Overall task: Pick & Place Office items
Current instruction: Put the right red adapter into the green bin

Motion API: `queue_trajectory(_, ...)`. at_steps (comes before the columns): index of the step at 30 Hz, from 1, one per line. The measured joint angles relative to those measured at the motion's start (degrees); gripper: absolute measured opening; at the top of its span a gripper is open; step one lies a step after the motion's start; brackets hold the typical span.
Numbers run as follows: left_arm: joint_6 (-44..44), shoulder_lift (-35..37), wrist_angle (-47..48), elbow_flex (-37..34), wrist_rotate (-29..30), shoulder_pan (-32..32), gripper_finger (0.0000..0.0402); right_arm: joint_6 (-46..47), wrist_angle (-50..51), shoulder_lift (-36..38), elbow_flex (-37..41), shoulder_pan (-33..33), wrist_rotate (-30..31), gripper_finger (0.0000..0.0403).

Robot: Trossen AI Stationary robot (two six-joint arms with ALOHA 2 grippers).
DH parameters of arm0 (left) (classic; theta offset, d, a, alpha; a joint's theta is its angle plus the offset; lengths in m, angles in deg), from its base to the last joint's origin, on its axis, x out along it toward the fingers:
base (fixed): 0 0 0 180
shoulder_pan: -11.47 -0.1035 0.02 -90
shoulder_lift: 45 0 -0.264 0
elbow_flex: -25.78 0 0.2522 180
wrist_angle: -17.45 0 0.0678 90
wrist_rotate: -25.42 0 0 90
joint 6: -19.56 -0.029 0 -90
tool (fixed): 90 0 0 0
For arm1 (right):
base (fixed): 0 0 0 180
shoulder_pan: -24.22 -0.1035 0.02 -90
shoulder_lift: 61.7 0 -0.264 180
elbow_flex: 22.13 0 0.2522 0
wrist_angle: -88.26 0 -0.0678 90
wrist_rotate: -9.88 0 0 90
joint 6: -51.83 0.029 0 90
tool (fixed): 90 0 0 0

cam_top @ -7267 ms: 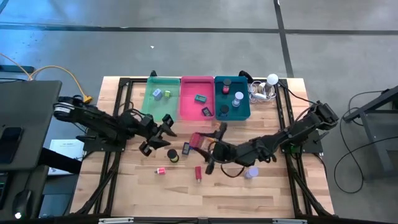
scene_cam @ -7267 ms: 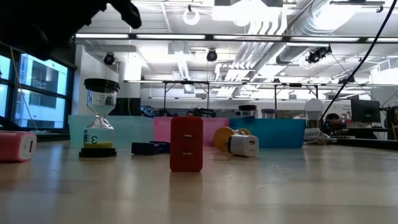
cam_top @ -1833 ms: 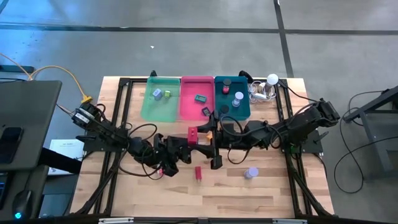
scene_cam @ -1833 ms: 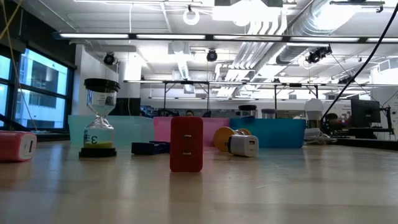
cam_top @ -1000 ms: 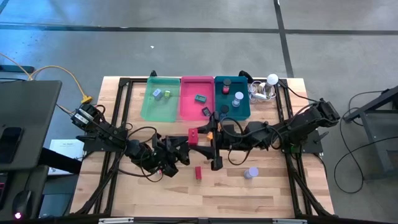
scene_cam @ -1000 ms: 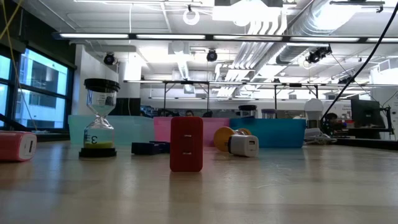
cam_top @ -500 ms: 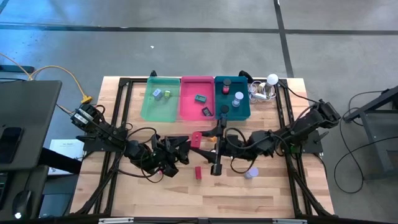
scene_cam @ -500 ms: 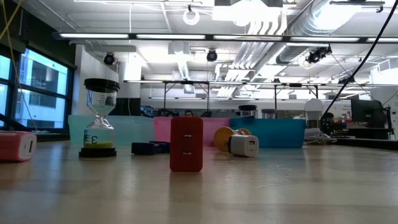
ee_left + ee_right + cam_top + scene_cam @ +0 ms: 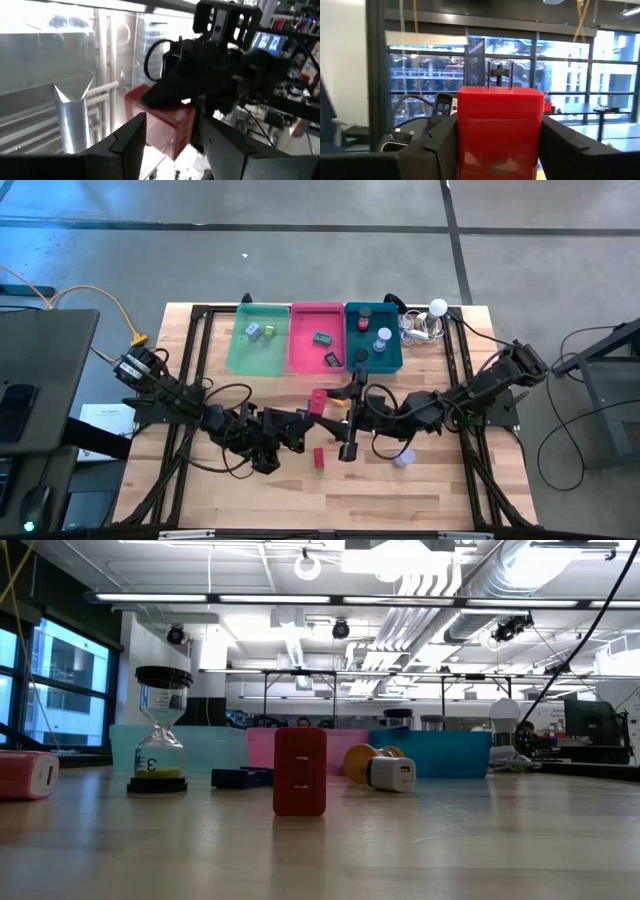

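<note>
My right hand (image 9: 497,150) holds the red block (image 9: 500,132) by its flat sides | hard, light, smooth, may slip | left hand (image 9: 170,145) half open, empty, near it at 9 o'clock

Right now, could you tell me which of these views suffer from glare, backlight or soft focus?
Left wrist view: strong white glare behind, so the right gripper is a dark silhouette, the red block dim. Right wrist view: bright windows backlight the scene, yet the block reads sharp; the fingers are dark. Low view: ceiling lights blow out, the near table is soft. High view: evenly lit.
</note>
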Motion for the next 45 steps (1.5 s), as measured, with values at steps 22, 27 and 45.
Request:
queue_trajectory(22, 6.9, 0.1, 0.0, 0.1, -5.8, -5.2, 0.0177, 7.8, 0.1, -0.3, 0.0, 4.8, -10.4, 0.0208)
queue_trajectory(27, 8.0, 0.2, 0.0, 0.2, -6.2, -6.0, 0.0177, 9.0, -0.5, -0.7, -0.1, 5.6, -11.9, 0.0200)
queue_trajectory(45, 6.5, 0.0, 0.0, 0.3, -6.6, -5.9, 0.0177, 9.8, 4.1, -0.9, -0.1, 5.6, -13.2, 0.0221)
